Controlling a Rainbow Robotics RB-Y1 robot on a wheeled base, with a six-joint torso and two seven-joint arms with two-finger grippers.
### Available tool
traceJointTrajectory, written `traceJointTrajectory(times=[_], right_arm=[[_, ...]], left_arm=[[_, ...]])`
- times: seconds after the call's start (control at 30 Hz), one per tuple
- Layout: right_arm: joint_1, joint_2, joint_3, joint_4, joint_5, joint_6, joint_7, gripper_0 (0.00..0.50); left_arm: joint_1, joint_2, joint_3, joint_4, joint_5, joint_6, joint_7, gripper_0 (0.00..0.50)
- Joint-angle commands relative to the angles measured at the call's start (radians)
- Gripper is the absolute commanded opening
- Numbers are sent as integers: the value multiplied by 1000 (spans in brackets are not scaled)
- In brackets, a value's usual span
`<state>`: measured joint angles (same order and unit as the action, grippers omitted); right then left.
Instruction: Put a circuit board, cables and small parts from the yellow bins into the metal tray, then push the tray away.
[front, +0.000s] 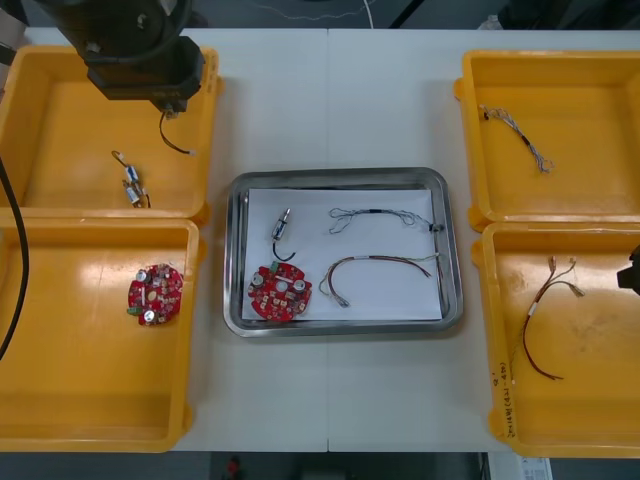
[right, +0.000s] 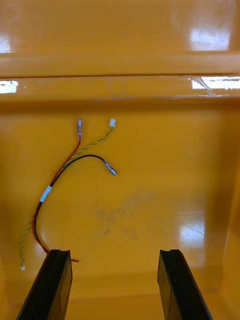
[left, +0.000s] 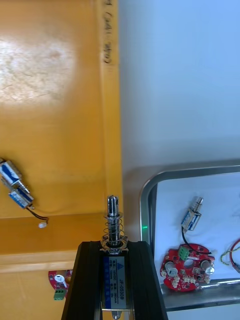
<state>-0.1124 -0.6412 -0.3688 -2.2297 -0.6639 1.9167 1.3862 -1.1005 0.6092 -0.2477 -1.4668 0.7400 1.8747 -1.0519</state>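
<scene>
Inside tray (front: 340, 176): board (front: 279, 292), two cables (front: 385, 260), part (front: 282, 224); left fingers (left: 90, 280) clamp another (left: 112, 235).

Right pincer (front: 633, 272) (mostly) past edge

The left arm (front: 140, 45), at eleven o'clock over the table, is a bulky dark body that ends in a black, boxy wrist block (front: 150, 75). A thin black cable (front: 16, 250) curves at nine o'clock. The left gripper (left: 114, 246) has matte black fingers (left: 89, 282) with straight edges. The right gripper (right: 114, 257) has two flat black fingers (right: 56, 282), squared at the tips, with slightly lighter rims.
</scene>
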Motion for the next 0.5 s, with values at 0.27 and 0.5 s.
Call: traceJointTrajectory(times=[0.27, 0.5], right_arm=[[56, -34, -42, -31, -51, 3, -52, 500], [57, -45, -58, -31, -75, 3, -55, 500]], left_arm=[[-1, -97, -143, -73, 32, -36, 84, 2], [-1, -144, -232, -73, 36, -100, 107, 0]])
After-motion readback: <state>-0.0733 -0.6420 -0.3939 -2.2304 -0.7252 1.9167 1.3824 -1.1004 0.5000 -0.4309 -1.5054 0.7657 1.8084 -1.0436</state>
